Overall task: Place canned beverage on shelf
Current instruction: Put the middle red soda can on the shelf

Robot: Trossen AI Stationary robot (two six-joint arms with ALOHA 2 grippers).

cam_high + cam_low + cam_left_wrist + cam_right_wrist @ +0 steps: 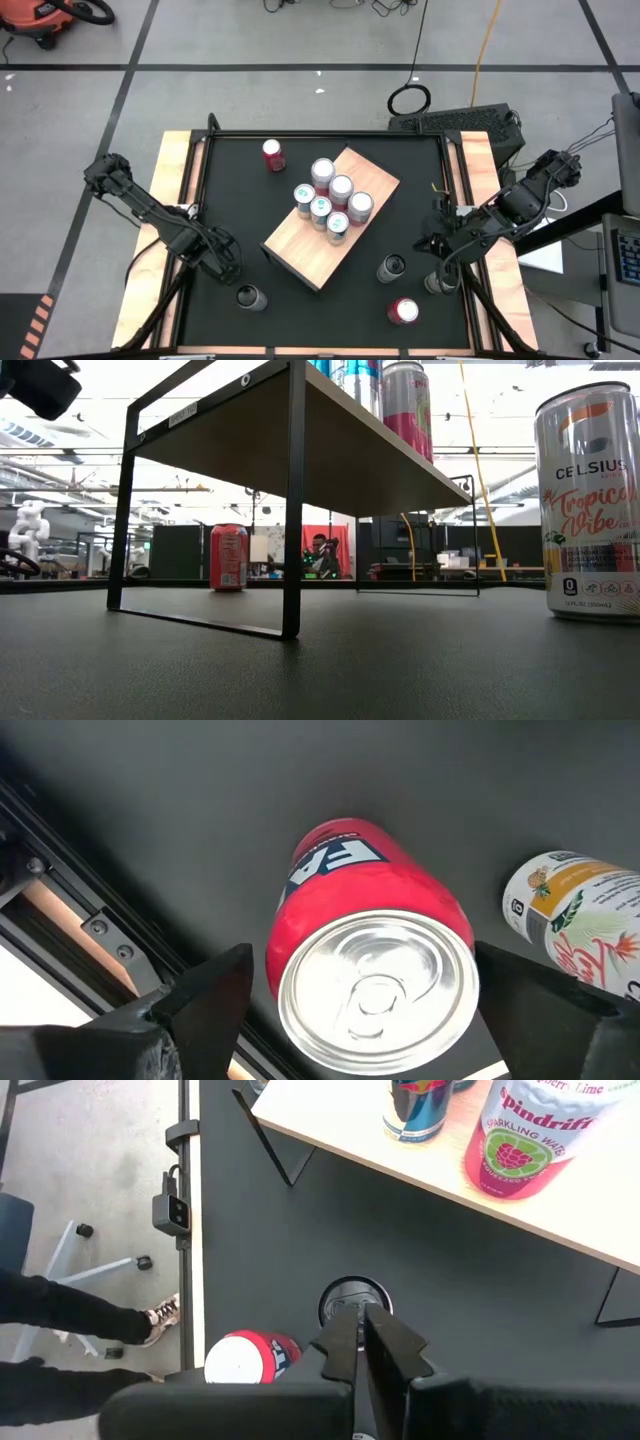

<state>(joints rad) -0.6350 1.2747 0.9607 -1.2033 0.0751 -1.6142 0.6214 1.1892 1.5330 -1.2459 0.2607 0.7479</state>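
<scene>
From above: the shelf point(300, 245) sits slantwise mid-worktop, with six cans point(330, 200) clustered at its far end and the near end bare. The left pincer point(228, 265) hangs low over the near left of the worktop point(230, 200), just beside a loose silver-topped can point(248, 297). The right pincer point(437, 245) waits over the right side, with three more cans standing near it.

At table height, the shelf board is raised on a black frame, so any can has to be lifted clear of that edge. A Celsius can point(590, 500) stands close at the right and a red can point(229, 557) farther back beyond the frame.

Left wrist camera: here's the action. The fingers point(210, 995) are spread wide either side of a red canned beverage point(375, 950). It is upright on the worktop and not yet gripped, with a pale fruit-printed can point(575, 920) just beside it.

Right wrist camera: its fingers are pressed together and hold nothing, and a Spindrift can point(535, 1135) shows on the shelf beyond.

My call is that this is the approach to the grasp. Next it needs to drop around the can body, close squarely, lift higher than the board and carry the can to the bare end. It must not nudge the neighbouring can.
</scene>
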